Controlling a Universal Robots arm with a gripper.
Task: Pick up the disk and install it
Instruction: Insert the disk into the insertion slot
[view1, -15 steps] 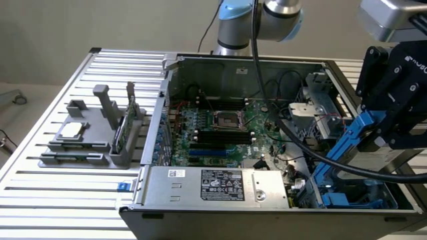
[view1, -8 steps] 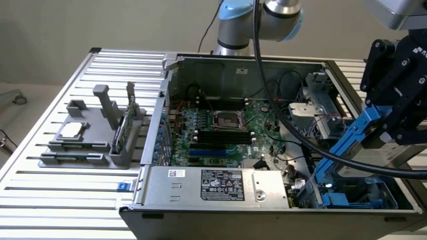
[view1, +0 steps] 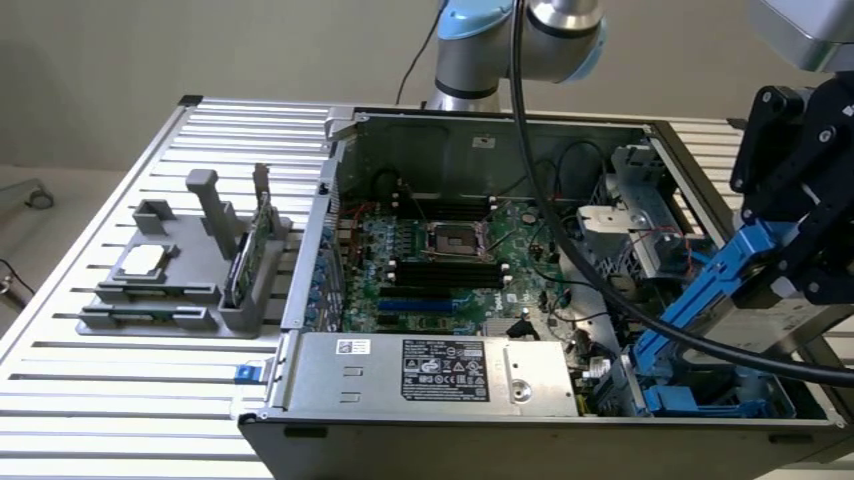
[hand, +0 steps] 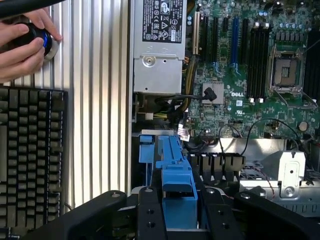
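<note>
You have the disk (view1: 714, 285) in the gripper (view1: 798, 285). The jaws are closed part way on its two broad faces, and in the wrist view its blue carrier (hand: 177, 200) sits tight between the black fingers (hand: 150, 215). The disk hangs tilted above the front corner of the computer case (view1: 467, 125), on the exterior view's right. Its long axis slopes down toward the drive bay (view1: 701, 400) with the blue rails. The bay lies just under the low end of the disk, near it but, as far as I can judge, not yet touching. So the bay is below and ahead of the tool, on the same line as the disk. A person's hand (hand: 22, 45) rests on a knob (hand: 40, 37) on the table (hand: 95, 100), beside a keyboard (hand: 30, 150).
</note>
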